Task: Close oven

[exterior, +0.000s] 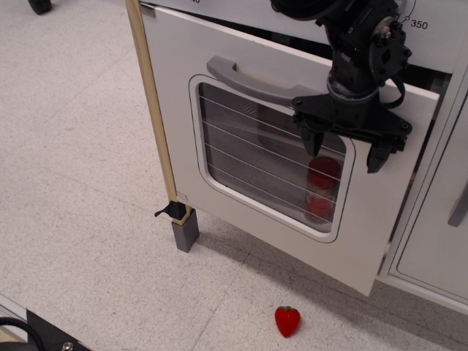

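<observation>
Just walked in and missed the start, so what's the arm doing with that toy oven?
The arm's gripper, jaws open and holding nothing, sits against the front of the oven door near its free edge, beside the grey handle. The door is nearly shut, with a narrow gap left on the right. A toy strawberry lies on the floor below.
</observation>
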